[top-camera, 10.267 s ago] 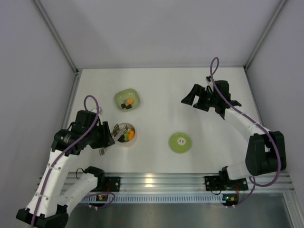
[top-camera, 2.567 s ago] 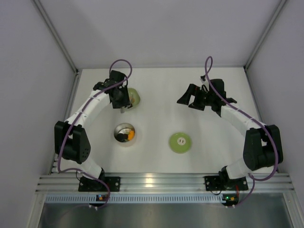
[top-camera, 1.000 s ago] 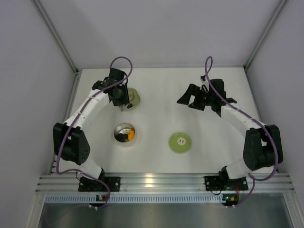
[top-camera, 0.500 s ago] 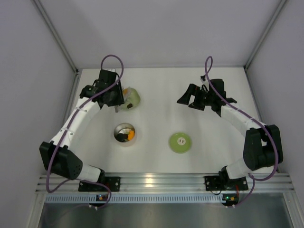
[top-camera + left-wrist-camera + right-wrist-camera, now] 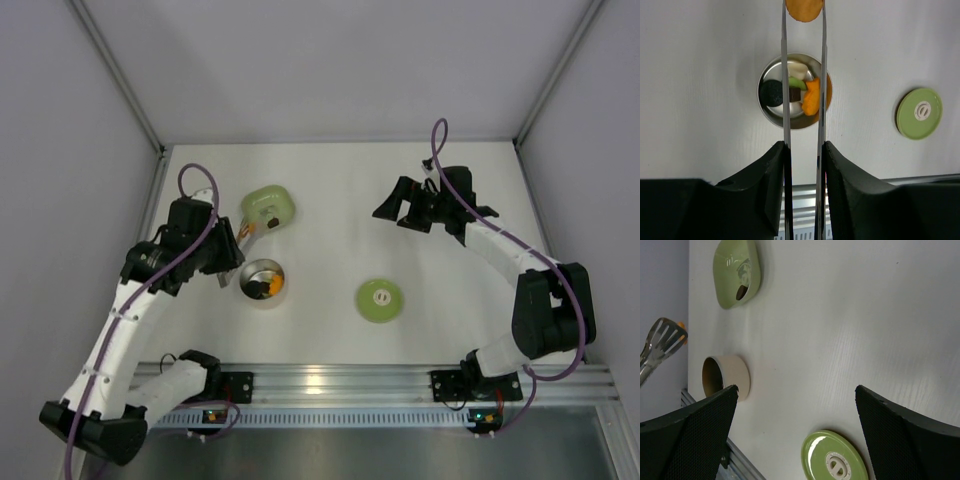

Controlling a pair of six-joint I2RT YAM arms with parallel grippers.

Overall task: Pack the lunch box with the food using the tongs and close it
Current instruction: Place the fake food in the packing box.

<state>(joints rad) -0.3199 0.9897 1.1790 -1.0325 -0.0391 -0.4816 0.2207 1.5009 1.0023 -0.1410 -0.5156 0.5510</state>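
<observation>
– Over the left half of the table [image 5: 330,180], what step is the left arm [image 5: 125,320] on?
– A carry, by the look of it. The left gripper [image 5: 804,147] is clamped on the tongs [image 5: 785,100], and their tips pinch a round orange piece [image 5: 803,10].
– Where is the lunch box?
– In the top view the lunch box [image 5: 262,282] stands open at about five o'clock from that piece, with orange, dark and green food pieces [image 5: 810,97] inside. The pale green dish [image 5: 267,208] sits at its twelve o'clock. The lid [image 5: 379,300] lies flat at its three o'clock, well apart.
– So what does the next move call for?
– Probably bringing the tips over the steel rim, then easing the squeeze so the slice drops in.
– And the pose?
– The left arm is bent at the elbow and holds the tongs clear above the table. The right gripper [image 5: 400,207] hangs far right, jaws wide apart and empty, facing nine o'clock.
</observation>
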